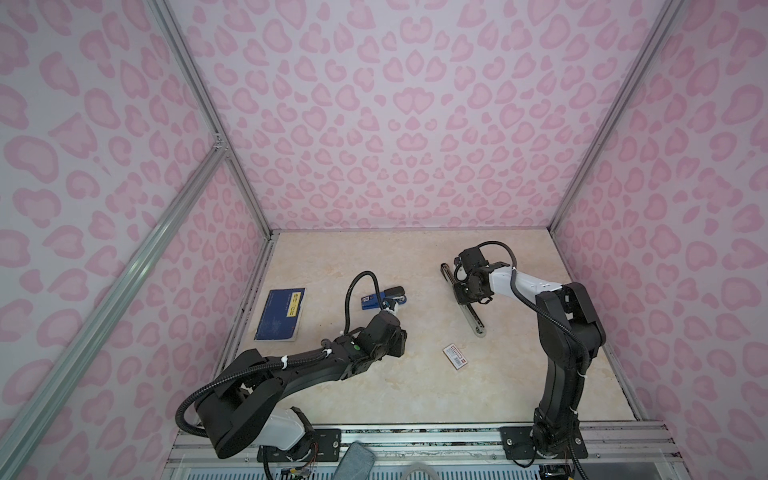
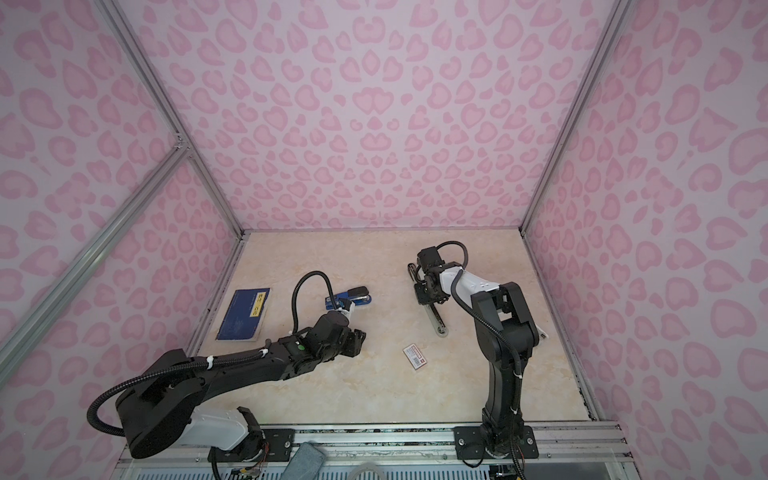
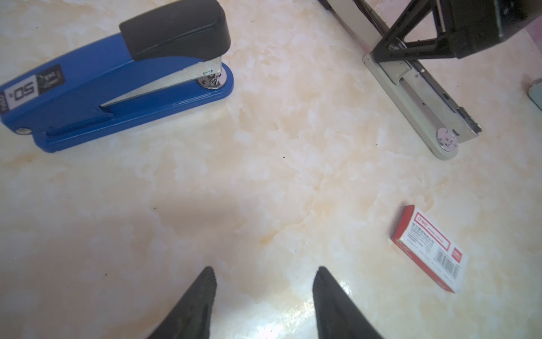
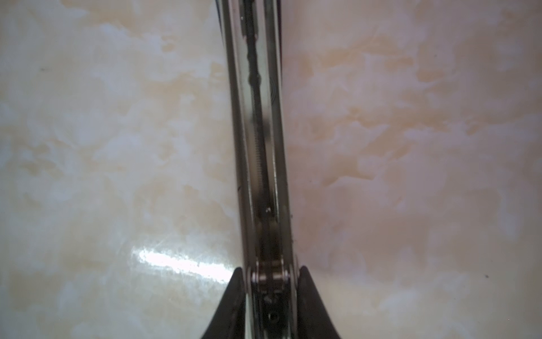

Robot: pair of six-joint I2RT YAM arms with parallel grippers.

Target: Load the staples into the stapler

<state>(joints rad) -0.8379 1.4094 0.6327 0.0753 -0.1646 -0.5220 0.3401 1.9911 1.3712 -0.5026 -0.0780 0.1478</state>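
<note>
Right wrist view: silver stapler [image 4: 258, 146] pinched between the right fingers [image 4: 231, 305].

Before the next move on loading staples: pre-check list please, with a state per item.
1. Long silver metal stapler opened flat, channel exposed: ok.
2. Right gripper closed on that stapler at its hinge: ok, fingers sit against both sides.
3. Left gripper open and empty: ok.
4. Small white box with red label opened, staples out: not ok. It looks closed and lies on the marble-look table, apart from both grippers.
5. Channel free of old staples: cannot tell, the right wrist view is blurred.
6. Blue stapler with black top out of the way: ok, it lies apart from the silver one.
</note>
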